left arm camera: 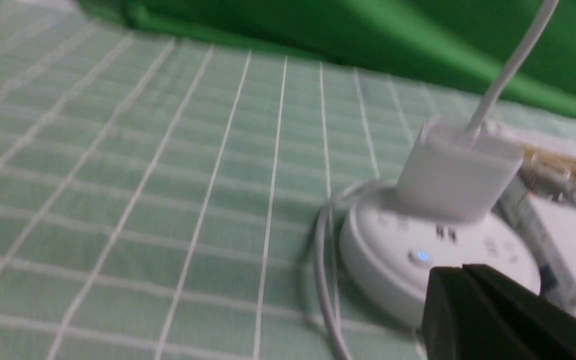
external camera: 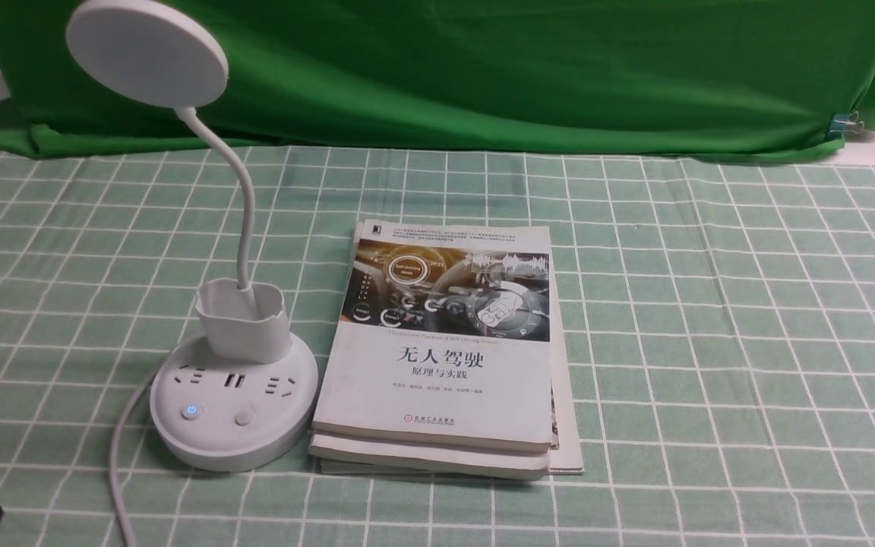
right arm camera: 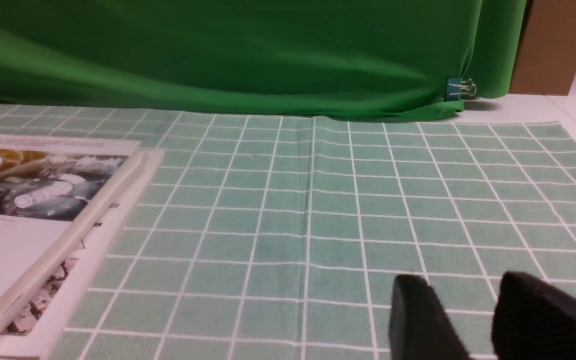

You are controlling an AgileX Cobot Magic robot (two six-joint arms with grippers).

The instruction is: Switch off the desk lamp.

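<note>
White round-headed desk lamp (external camera: 147,53), its button (external camera: 192,411) glowing blue. Black left gripper (left arm camera: 460,267) looks closed, empty, perhaps readied for pressing. Black right gripper (right arm camera: 455,285) is parted, empty.

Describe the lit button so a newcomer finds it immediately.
Left of the book stack stands a white desk lamp. On its round base, nearest the left edge, the lit button glows blue; its neighbour is plain white.

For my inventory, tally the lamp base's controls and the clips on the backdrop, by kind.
Buttons on the base: 2, one lit blue, one unlit
Binder clips: 1
Total: 3
</note>
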